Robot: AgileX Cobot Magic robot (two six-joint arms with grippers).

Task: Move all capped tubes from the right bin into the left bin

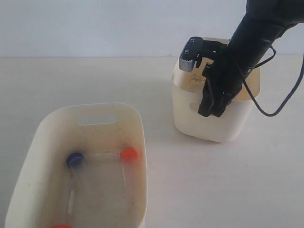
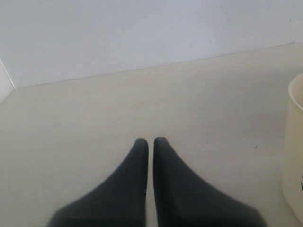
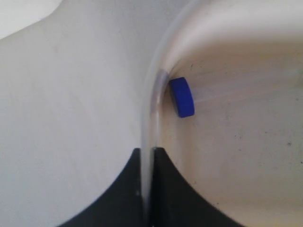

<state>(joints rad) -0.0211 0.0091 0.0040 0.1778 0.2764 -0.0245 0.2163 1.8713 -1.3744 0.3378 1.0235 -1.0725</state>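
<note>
Pale tabletop [image 1: 190, 190], white back wall [image 1: 95, 23] behind. Nearest me: larger cream plastic left bin [image 1: 123, 116], clear capped tubes [image 1: 128, 153] lying on its floor, orange and blue caps. My left gripper [image 2: 150, 142] parked over bare table, jaws pressed together. Farther: right gripper [image 3: 152, 150] pinching side of smaller cream right bin [image 1: 190, 118], blue-capped tube [image 3: 182, 97] inside. I reckon grip meant for tipping.

On table [image 1: 213, 190], left bin [image 1: 28, 161] well left of right bin [image 1: 190, 118], nearer the camera. Three capped tubes [image 1: 102, 155] lying in left bin. One more capped tube [image 3: 182, 97] inside right bin, against wall. Astride that wall, right gripper [image 3: 147, 156].
</note>
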